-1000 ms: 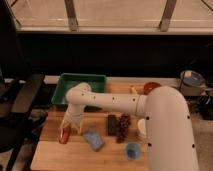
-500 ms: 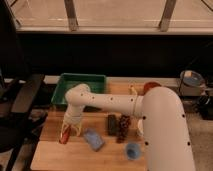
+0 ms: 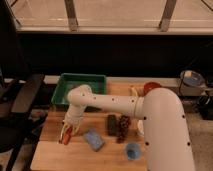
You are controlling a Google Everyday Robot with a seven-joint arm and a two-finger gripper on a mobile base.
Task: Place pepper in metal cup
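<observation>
The gripper (image 3: pixel 69 131) is at the lower left of the frame, pointing down at the table (image 3: pixel 50 159), just below the near edge of the green tray (image 3: pixel 61 95). Its fingers are clenched, and the pepper (image 3: pixel 64 138) sits right at their tips, so it appears to be grasping the pepper by its upper end. Nothing lies between the two; there is no gap to close.

The pepper's long axis runs steeply from upper right, at the fingers, down to lower left, where its free end pokes out below the gripper, on or just above the wood. It looks slim and red-orange, brighter than the dark grapes (image 3: pixel 123 129) near the middle of the table.

The coming move probably turns on the way to the metal cup, which cannot be picked out for certain here. Everything cup-like, such as the blue cup (image 3: pixel 132 150), lies to the right of the gripper, so the carry likely goes rightward, with the pepper tipped point-down.
</observation>
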